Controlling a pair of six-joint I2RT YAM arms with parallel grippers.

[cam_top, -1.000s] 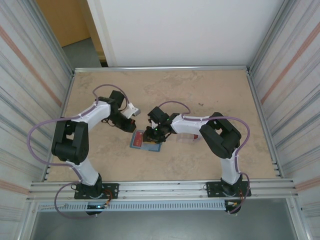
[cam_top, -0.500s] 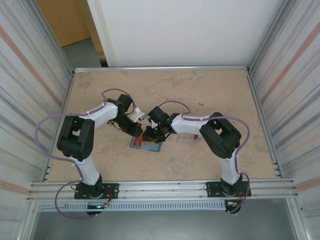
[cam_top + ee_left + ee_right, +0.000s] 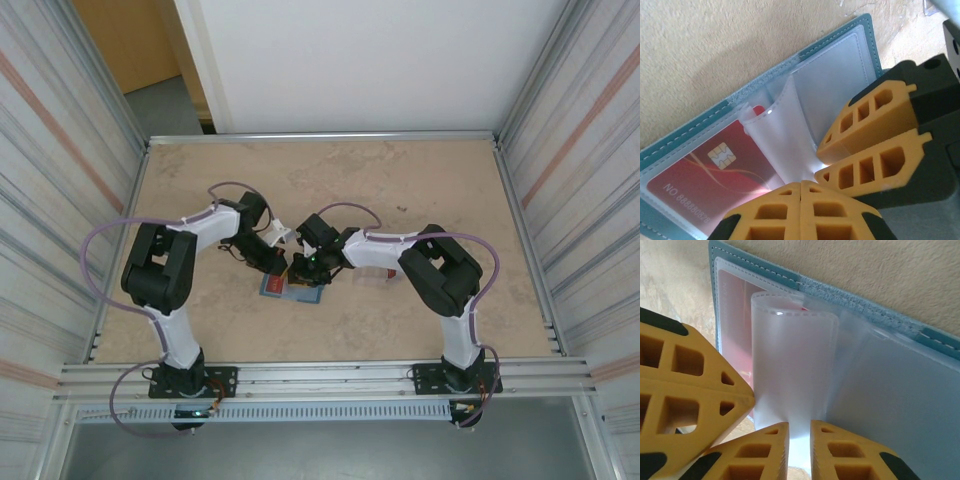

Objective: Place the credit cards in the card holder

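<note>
The card holder (image 3: 835,75) lies open and flat on the worktop (image 3: 400,180), left of the middle and a little nearer the near edge. One red credit card (image 3: 705,175) is already in a pocket. A clear sleeve (image 3: 790,365) stands up from the spine. Its free edge is pinched in the right claw (image 3: 800,435), whose jaws are almost closed on it. The left claw (image 3: 801,186) is fully closed just beside it, holding nothing I can see.

The thin sleeve may slip out and flop back over the pocket. A hard pull may lift the light holder or strain its stitching, and the crowded claws could knock together.

From above, the claws cover only the upper part of the holder. Whether the left tips press it down is unclear. I cannot tell how many cards it holds, because the pink blur behind the sleeve may be the same card.
</note>
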